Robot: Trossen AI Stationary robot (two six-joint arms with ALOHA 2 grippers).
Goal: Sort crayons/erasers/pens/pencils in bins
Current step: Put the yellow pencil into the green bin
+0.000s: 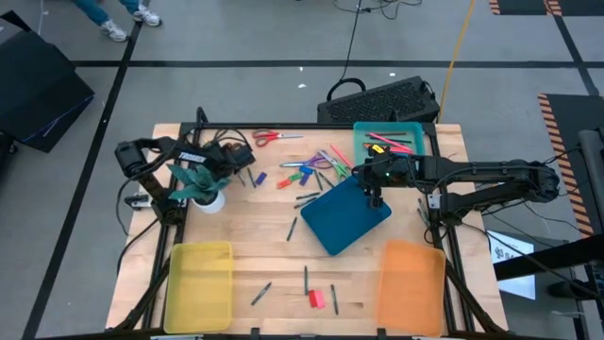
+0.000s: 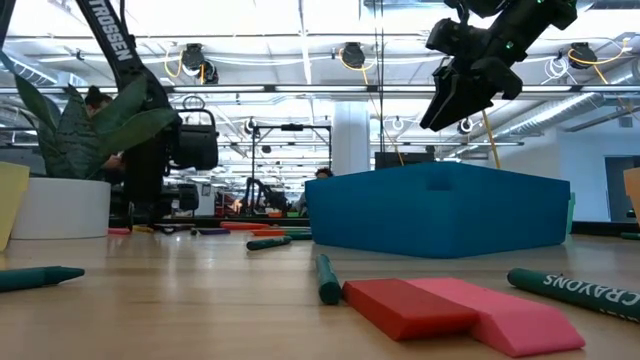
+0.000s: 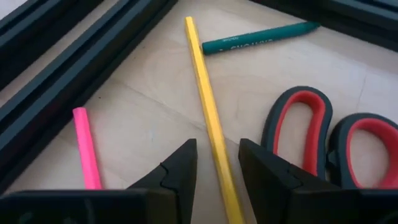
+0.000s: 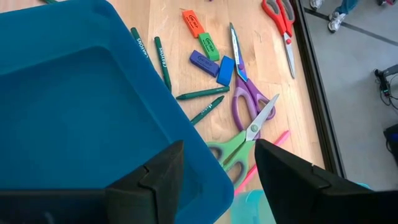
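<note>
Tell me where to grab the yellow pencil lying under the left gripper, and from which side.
Grip the yellow pencil across its thin shaft, coming straight down from above. It lies flat on the table, running between the open fingers of the left gripper, with bare wood either side; the scissors lie close on one side.

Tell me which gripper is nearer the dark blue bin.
Right. The right gripper hangs open directly above the dark blue bin, over its far edge. The left gripper is across the table, open near the red scissors.
</note>
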